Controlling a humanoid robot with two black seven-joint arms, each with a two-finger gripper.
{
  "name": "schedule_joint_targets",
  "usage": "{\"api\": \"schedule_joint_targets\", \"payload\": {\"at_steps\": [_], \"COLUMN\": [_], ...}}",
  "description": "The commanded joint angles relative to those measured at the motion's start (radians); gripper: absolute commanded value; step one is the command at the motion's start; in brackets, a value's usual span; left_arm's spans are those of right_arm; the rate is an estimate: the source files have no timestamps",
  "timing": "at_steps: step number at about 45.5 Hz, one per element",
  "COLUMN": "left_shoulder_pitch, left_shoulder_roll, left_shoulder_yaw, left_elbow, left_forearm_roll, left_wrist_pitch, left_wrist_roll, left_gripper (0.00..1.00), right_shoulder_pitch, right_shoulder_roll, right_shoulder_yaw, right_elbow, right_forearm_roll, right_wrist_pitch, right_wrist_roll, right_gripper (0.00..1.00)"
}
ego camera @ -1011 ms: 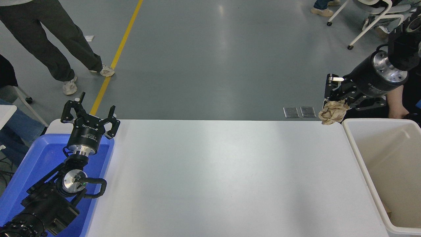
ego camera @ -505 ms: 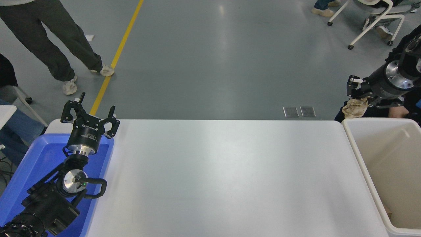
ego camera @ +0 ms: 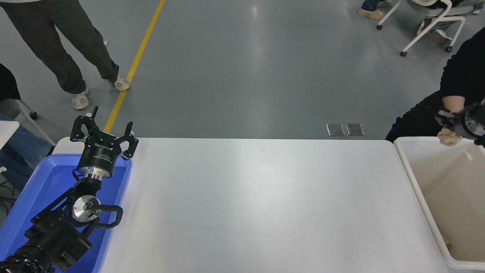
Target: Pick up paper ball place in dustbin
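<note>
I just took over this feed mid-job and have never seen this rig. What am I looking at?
One camera, mounted high on the robot, looks forward and down over a white table. The black arms are the robot's. The left claw is parked, open, above a blue tray. At the right edge, the right claw grips the paper ball above the far rim of the dustbin, the off-white tub. People are at the far side; they are not part of the machine.
</note>
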Motion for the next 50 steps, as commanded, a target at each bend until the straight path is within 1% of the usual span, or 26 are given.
{"api": "schedule_joint_targets", "payload": {"at_steps": [1,12,40,41,42,44,46,47,50], "left_shoulder_pitch": [0.000,0.000,0.000,0.000,0.000,0.000,0.000,0.000,0.000], "left_shoulder_roll": [0.000,0.000,0.000,0.000,0.000,0.000,0.000,0.000,0.000], "left_shoulder_yaw": [0.000,0.000,0.000,0.000,0.000,0.000,0.000,0.000,0.000], "left_elbow": [0.000,0.000,0.001,0.000,0.000,0.000,0.000,0.000,0.000], "left_forearm_roll": [0.000,0.000,0.000,0.000,0.000,0.000,0.000,0.000,0.000], "left_wrist_pitch": [0.000,0.000,0.000,0.000,0.001,0.000,0.000,0.000,0.000], "left_wrist_roll": [0.000,0.000,0.000,0.000,0.000,0.000,-0.002,0.000,0.000], "left_gripper": [0.98,0.98,0.98,0.98,0.98,0.98,0.98,0.98,0.98], "right_shoulder_pitch": [-0.164,-0.328,-0.420,-0.419,-0.419,-0.419,-0.411,-0.408,-0.405], "right_shoulder_roll": [-0.012,-0.006,0.000,0.000,0.000,-0.001,-0.004,-0.004,-0.003], "right_shoulder_yaw": [0.106,0.192,0.272,0.273,0.276,0.279,0.279,0.279,0.281], "right_elbow": [-0.057,-0.138,-0.152,-0.152,-0.152,-0.155,-0.155,-0.156,-0.155], "right_forearm_roll": [0.003,0.003,0.001,0.003,0.001,0.000,0.000,0.000,0.000], "right_wrist_pitch": [-0.193,-0.311,-0.314,-0.314,-0.314,-0.316,-0.316,-0.316,-0.316], "right_wrist_roll": [0.000,0.000,0.002,0.002,0.002,0.002,0.005,0.005,0.005], "right_gripper": [0.00,0.00,0.00,0.06,0.18,0.51,0.89,1.00,1.00]}}
